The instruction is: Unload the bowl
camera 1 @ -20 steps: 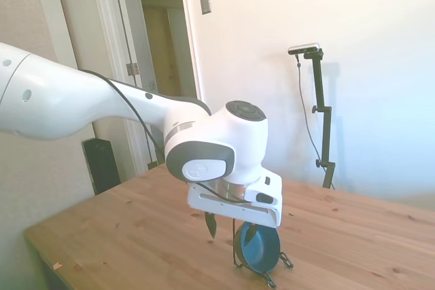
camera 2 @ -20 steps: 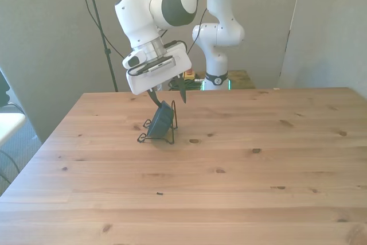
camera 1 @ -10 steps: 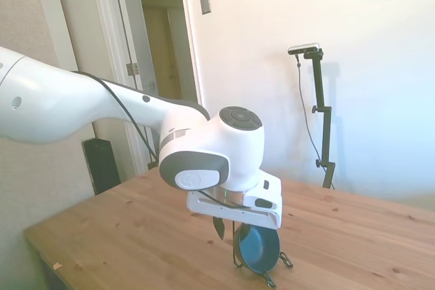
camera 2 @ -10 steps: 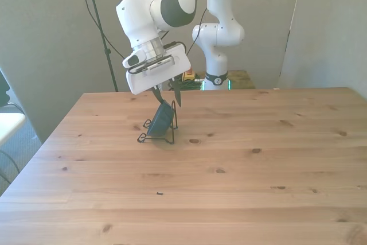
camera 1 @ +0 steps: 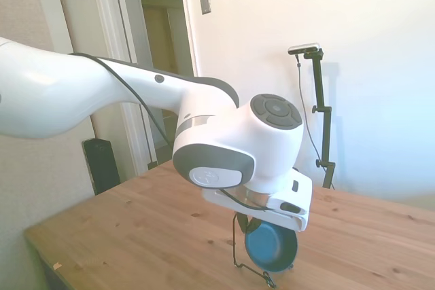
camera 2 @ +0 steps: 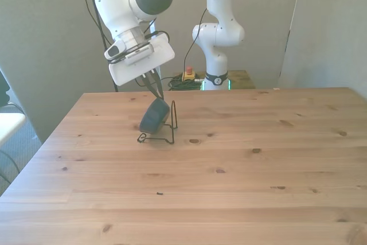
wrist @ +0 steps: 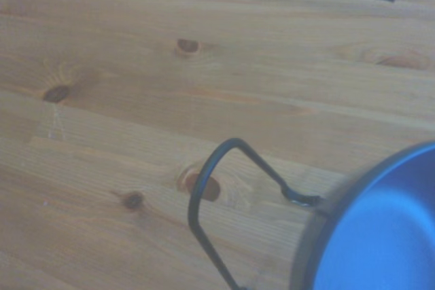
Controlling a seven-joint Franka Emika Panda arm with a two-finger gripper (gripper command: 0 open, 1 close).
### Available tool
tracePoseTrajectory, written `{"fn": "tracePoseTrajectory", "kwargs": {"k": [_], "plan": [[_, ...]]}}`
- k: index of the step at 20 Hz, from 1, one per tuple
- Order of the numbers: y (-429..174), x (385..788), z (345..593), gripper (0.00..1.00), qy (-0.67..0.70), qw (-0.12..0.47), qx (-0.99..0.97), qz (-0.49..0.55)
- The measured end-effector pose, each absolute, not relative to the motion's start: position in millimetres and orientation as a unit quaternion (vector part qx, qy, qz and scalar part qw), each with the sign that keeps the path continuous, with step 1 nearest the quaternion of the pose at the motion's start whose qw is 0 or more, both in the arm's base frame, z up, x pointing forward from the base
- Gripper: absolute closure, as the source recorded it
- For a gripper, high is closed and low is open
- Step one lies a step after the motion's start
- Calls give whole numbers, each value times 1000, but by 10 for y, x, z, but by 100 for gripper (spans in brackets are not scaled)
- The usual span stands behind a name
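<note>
Bowl [camera 2: 153,116], dark teal, hangs tilted just off the front view's left of the thin wire rack [camera 2: 170,125], its rim pinched by the tool [camera 2: 155,92]; in the side view we see it at the tool's underside [camera 1: 270,248], with the rack's upright close beside it. Rack rests on the wooden worktop [camera 2: 241,164]. We judge 2 risks: the rim, held at 1 edge only, may swivel or slip from the fingers; and the bowl may catch the upright wire [wrist: 224,168] and drag or tip the light rack.
</note>
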State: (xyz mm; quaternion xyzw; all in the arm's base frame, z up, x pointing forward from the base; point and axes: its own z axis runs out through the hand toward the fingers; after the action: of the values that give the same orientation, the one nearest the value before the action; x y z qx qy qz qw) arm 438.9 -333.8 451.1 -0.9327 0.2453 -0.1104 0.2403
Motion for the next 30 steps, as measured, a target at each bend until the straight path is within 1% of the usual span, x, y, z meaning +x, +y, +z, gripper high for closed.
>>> {"fn": "tracePoseTrajectory", "kwargs": {"k": [4,10,15,18,21,24,26,30], "plan": [[-3418,4390,4639,100,247,254,-928,-113],[-3379,4232,4950,100,236,264,-927,-126],[-3072,3985,5152,100,207,253,-937,-127],[-2749,3789,5190,100,179,239,-948,-115],[-2384,3607,5115,100,154,225,-956,-112],[-2012,3493,4959,100,138,203,-962,-116],[-1750,3493,4808,100,135,188,-965,-121],[-1276,3634,4378,100,131,156,-968,-148]]}}
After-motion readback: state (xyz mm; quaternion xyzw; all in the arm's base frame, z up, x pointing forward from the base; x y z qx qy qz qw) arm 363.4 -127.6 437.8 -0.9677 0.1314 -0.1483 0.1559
